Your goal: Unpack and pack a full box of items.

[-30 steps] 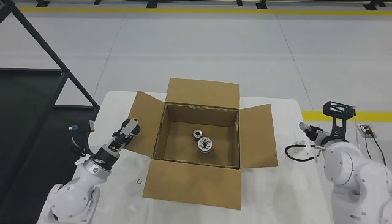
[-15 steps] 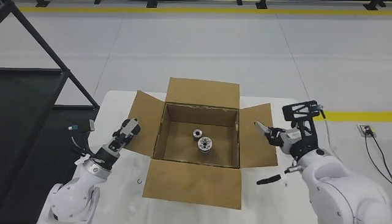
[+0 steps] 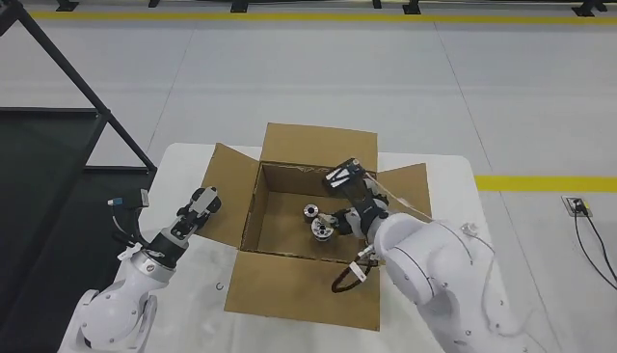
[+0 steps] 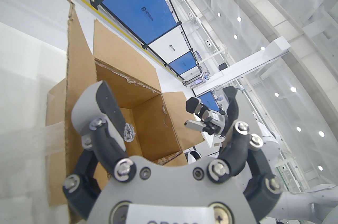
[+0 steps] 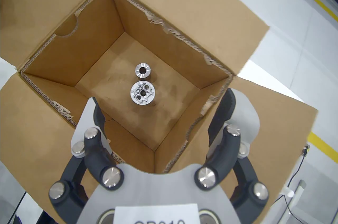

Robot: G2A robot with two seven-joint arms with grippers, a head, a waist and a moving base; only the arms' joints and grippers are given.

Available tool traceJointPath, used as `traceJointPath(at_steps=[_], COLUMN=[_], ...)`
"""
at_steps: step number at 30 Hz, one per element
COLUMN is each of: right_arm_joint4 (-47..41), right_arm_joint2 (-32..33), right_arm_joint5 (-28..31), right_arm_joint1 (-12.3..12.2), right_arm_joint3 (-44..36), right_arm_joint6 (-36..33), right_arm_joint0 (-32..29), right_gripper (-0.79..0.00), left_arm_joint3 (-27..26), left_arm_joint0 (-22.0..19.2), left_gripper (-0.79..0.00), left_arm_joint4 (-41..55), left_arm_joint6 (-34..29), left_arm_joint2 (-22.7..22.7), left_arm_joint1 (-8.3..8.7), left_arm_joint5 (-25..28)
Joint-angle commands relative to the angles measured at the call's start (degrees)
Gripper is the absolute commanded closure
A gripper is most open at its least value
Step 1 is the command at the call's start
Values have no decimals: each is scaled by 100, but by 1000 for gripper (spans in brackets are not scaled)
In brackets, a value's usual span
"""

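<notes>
The box [image 3: 289, 177] stands open in the middle of the table [image 3: 193, 285], with all four flaps folded outward. Down on its floor sit two metal parts. A small cylinder [image 5: 142, 70] and a wider disc [image 5: 142, 93] stand close together near the middle, with a narrow gap between them. Both are well apart from every wall, and bare cardboard runs all round them. The rim is rough, with torn tape and frayed corrugation hanging off the top edges and corners. One wall has a half-round notch cut in its top edge.

The right gripper [image 5: 161, 98] hangs above the opening, toward the box's right wall and higher than the rim, pointing mostly sideways. Its jaws are spread wide with nothing between them. The disc lies below, between the lines of the two fingers. From there the walls fall away steeply on all sides, so the way down is a square well.

The left gripper [image 4: 166, 87] sits low outside the box, just beside the outer edge of the left flap and not touching it that I can see. It points across toward the box and its jaws are parted, holding nothing. White tabletop lies open on both sides of the box.
</notes>
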State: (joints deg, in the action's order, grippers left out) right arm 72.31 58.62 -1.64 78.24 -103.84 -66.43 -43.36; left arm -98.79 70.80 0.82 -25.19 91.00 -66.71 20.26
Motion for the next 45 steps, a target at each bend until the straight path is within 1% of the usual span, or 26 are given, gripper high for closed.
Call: traceJointPath(at_steps=[1, 8, 12, 19, 30, 40, 41, 43, 44, 45], right_arm_joint4=[-64, -301, -444, -692, -897, -1170, -1186, -1215, -1220, -1225], right_arm_joint2=[-241, -829, -1035, -1303, -1494, -1532, -1532, -1521, -1517, -1510], right_arm_joint5=[-4, -174, -334, -408, -565, -471, -456, -442, -428, -411], right_arm_joint1=[58, 279, 409, 607, 845, 1019, 1032, 1055, 1064, 1072], right_arm_joint3=[343, 1495, 2123, 3069, 4003, 4686, 4738, 4824, 4859, 4892], right_arm_joint6=[-28, 81, 123, 67, 356, 581, 593, 626, 638, 643], right_arm_joint0=[181, 698, 979, 1352, 1610, 1763, 1777, 1802, 1812, 1821], right_gripper=[-785, -785, -785, -785, -785, -785, -690, -468, -342, -283], left_arm_joint3=[0, 0, 0, 0, 0, 0, 0, 0, 0, 0], left_arm_joint0=[0, 0, 0, 0, 0, 0, 0, 0, 0, 0], left_gripper=[-785, -785, -785, -785, -785, -785, -785, -785, -785, -785], left_arm_joint4=[0, 0, 0, 0, 0, 0, 0, 0, 0, 0], left_arm_joint6=[0, 0, 0, 0, 0, 0, 0, 0, 0, 0], left_arm_joint2=[0, 0, 0, 0, 0, 0, 0, 0, 0, 0], left_arm_joint1=[0, 0, 0, 0, 0, 0, 0, 0, 0, 0], left_arm_joint5=[0, 0, 0, 0, 0, 0, 0, 0, 0, 0])
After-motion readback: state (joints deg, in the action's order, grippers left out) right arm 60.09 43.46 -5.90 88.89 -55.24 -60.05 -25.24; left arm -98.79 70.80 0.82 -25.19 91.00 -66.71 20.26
